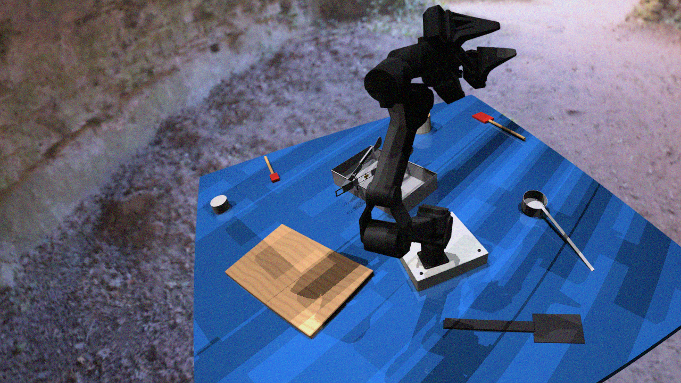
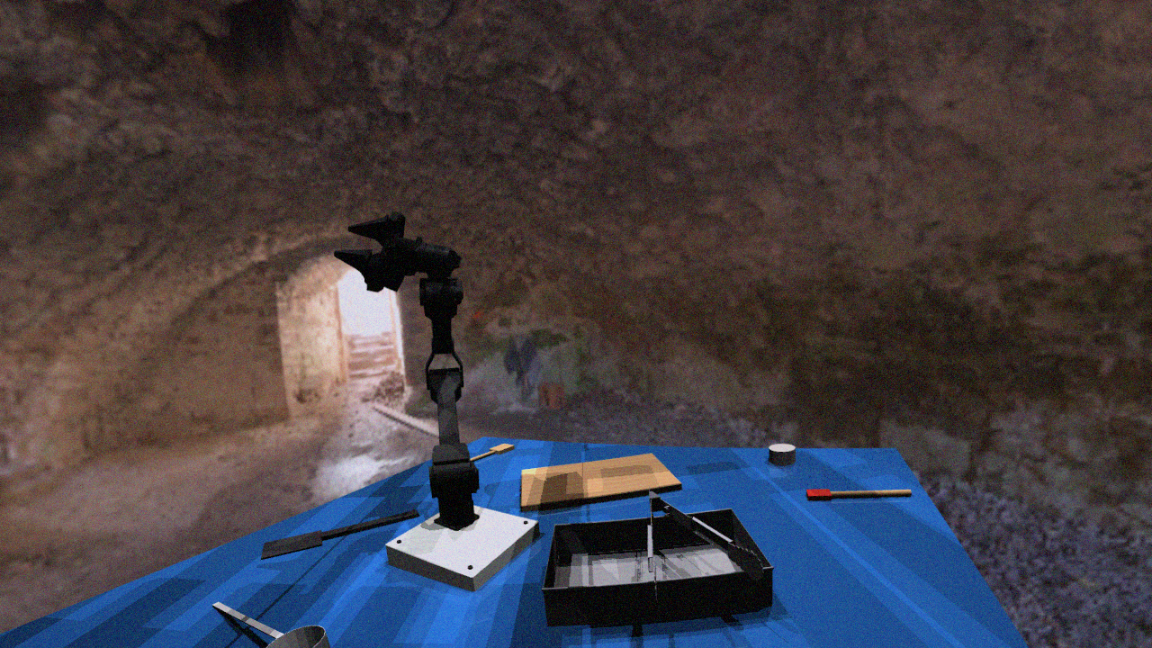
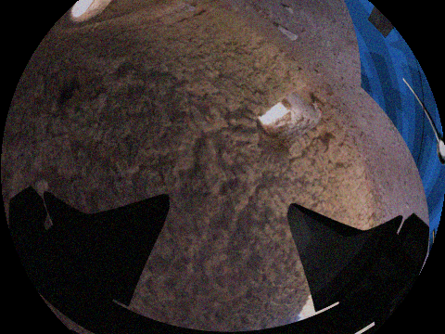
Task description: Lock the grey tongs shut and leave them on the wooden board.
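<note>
The grey tongs [image 1: 363, 159] [image 2: 700, 527] lie open across the roasting tin [image 1: 425, 186] [image 2: 652, 598], which stands on the blue table beside the arm's base. The wooden board [image 1: 285, 252] [image 2: 596, 479] lies flat on the table and bears nothing. My gripper [image 1: 504, 38] [image 2: 345, 243] [image 3: 230, 207] is open and empty. It is raised high above the table and points outward, away from the tin. In the wrist view only the rocky background shows between the fingers, with a strip of the table [image 3: 396, 81] at the right.
Two red spatulas [image 1: 483, 117] [image 1: 273, 176] [image 2: 853, 492], a small grey cylinder [image 1: 219, 204] [image 2: 780, 454], a metal ladle [image 1: 533, 202] and a black flat turner [image 1: 557, 327] [image 2: 322, 535] lie spread around the table. The arm's white base plate [image 1: 466, 247] [image 2: 467, 555] stands beside the tin and the board.
</note>
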Robot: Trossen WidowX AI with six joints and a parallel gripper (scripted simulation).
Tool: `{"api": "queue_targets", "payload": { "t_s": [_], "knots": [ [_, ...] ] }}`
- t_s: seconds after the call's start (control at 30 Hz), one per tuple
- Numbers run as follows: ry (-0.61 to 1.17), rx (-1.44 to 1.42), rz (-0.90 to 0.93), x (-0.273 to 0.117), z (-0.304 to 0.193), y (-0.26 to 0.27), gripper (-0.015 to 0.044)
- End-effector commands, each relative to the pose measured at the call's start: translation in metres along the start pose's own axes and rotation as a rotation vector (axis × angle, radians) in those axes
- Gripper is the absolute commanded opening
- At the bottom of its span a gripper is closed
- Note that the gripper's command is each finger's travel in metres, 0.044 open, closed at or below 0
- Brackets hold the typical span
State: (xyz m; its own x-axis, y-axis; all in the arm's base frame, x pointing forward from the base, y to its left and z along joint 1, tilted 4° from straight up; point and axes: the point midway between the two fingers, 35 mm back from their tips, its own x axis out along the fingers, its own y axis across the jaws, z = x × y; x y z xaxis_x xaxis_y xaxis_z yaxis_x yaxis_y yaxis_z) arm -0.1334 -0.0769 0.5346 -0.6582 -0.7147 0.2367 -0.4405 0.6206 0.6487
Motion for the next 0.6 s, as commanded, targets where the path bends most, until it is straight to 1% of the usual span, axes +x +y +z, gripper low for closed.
{"api": "queue_targets", "payload": {
  "t_s": [0.0,0.03,0.27,0.33,0.5,0.57],
  "knots": [
    [0.0,0.0,0.0,0.0,0.0,0.0,0.0426],
    [0.003,-0.007,-0.001,0.0,-0.001,0.0,0.044],
    [0.085,-0.141,-0.006,0.001,-0.027,-0.012,0.044],
    [0.115,-0.178,0.0,0.0,-0.038,-0.019,0.044],
    [0.222,-0.374,-0.002,-0.003,-0.075,-0.042,0.044],
    [0.259,-0.398,-0.003,-0.006,-0.084,-0.048,0.044]
  ]
}}
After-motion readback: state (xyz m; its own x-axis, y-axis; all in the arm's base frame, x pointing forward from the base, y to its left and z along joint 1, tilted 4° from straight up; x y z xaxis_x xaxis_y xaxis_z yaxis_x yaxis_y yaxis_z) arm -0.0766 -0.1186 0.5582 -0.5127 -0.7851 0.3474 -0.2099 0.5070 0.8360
